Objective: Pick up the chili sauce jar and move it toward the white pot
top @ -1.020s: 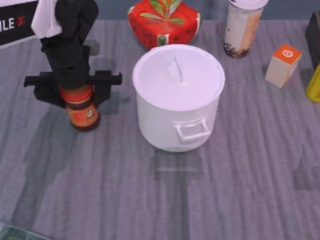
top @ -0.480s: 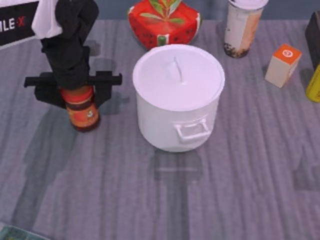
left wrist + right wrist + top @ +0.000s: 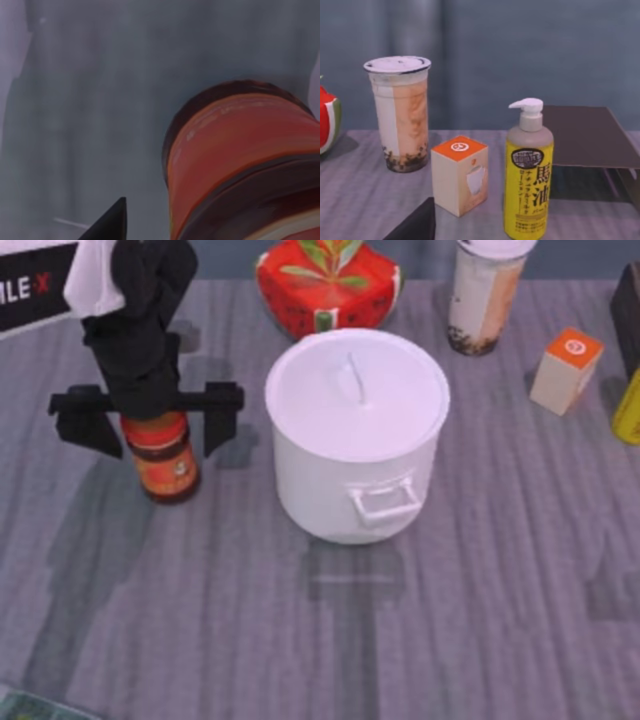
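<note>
Now, jar set down short of the pot.
Your left gripper (image 3: pixel 147 412) hangs over the chili sauce jar (image 3: pixel 165 460) with fingers spread wide, clear of its lid. The jar stands upright on the table (image 3: pixel 480 620), left of the white pot (image 3: pixel 355 435), near it but apart.

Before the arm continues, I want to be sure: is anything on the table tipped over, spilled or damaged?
Nothing stands out. The chili sauce jar stands upright with its lid on, between the open fingers of the left end effector. The white pot is upright with its lid seated. The cream cup, orange-topped box and yellow pump bottle are upright too.
</note>
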You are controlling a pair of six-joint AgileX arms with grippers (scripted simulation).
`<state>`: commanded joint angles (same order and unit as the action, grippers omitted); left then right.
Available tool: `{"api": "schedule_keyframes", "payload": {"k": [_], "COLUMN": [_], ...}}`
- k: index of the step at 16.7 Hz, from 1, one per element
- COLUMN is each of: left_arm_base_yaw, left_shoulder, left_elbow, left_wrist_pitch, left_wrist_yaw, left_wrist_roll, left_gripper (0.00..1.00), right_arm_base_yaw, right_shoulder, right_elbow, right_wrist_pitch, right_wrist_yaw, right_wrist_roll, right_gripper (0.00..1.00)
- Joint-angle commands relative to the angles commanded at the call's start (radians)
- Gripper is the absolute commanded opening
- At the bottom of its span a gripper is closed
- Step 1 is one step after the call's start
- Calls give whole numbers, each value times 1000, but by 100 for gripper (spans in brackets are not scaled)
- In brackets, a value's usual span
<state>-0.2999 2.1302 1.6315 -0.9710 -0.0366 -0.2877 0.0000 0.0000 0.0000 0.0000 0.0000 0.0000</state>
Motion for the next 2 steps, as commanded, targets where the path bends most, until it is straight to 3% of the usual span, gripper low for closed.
{"api": "schedule_keyframes", "payload": {"k": [2], "left_arm_base_yaw": [0], "left_shoulder": [0], "left_elbow": [0], "left_wrist_pitch": [0], "left_wrist_yaw": [0], "left_wrist_roll": [0], "left_gripper": [100], "right_arm_base_yaw": [0], "right_shoulder": [0], "right_elbow": [0], "right_wrist_pitch": [0], "right_wrist_yaw": [0], "right_wrist_roll": [0], "right_gripper": [100]}}
